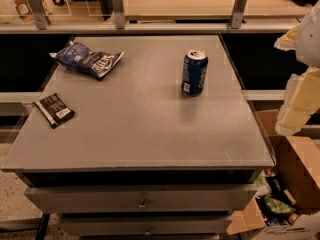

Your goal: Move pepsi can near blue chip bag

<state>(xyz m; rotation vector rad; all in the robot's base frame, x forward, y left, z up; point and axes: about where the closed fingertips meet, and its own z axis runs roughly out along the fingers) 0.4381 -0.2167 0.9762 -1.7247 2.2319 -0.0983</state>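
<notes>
The pepsi can [194,72] stands upright on the grey table top [140,129], right of centre and towards the back. It is dark blue with a silver top and white lettering. The blue chip bag [88,60] lies wrinkled at the back left of the table, well apart from the can. My gripper [297,102] shows as pale cream parts at the right edge of the view, beyond the table's right side and above a cardboard box. It is away from the can and touches nothing on the table.
A small flat black packet with a white label [54,110] lies near the table's left edge. The table has drawers [142,200] at the front. An open cardboard box [292,184] with items stands on the floor at the right. A counter with metal posts [118,6] runs behind.
</notes>
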